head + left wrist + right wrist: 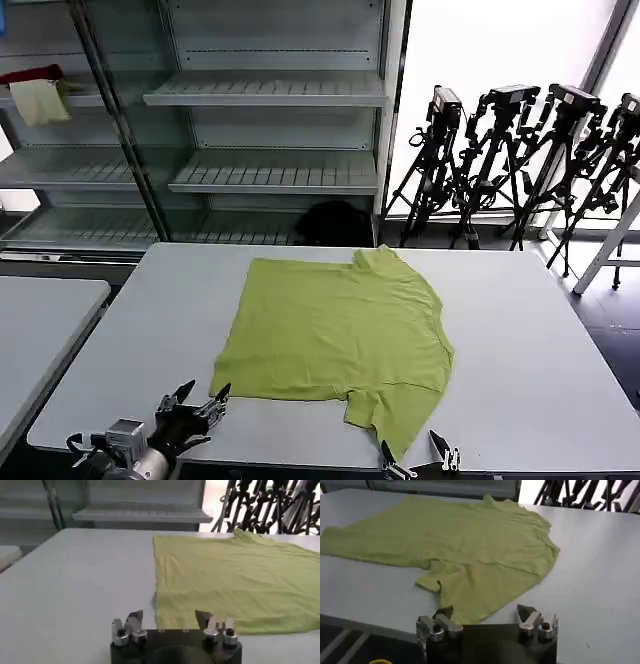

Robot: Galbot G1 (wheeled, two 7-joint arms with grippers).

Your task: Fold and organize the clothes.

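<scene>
My left end effector (205, 398) and right end effector (418, 452), both open, flank the T-shirt (340, 330) lying flat on the table (530, 350).

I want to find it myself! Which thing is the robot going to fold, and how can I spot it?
Look at the big grey table in front of the shelves. Spread flat in its middle lies the T-shirt, a sleeve pointing toward the right pincer. It is the only lime-green thing, unlike the red and cream cloths on the shelf.

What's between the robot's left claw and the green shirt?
Nothing. In the left wrist view, the open left gripper sits right at the T-shirt corner, which shows between its fingers.
</scene>
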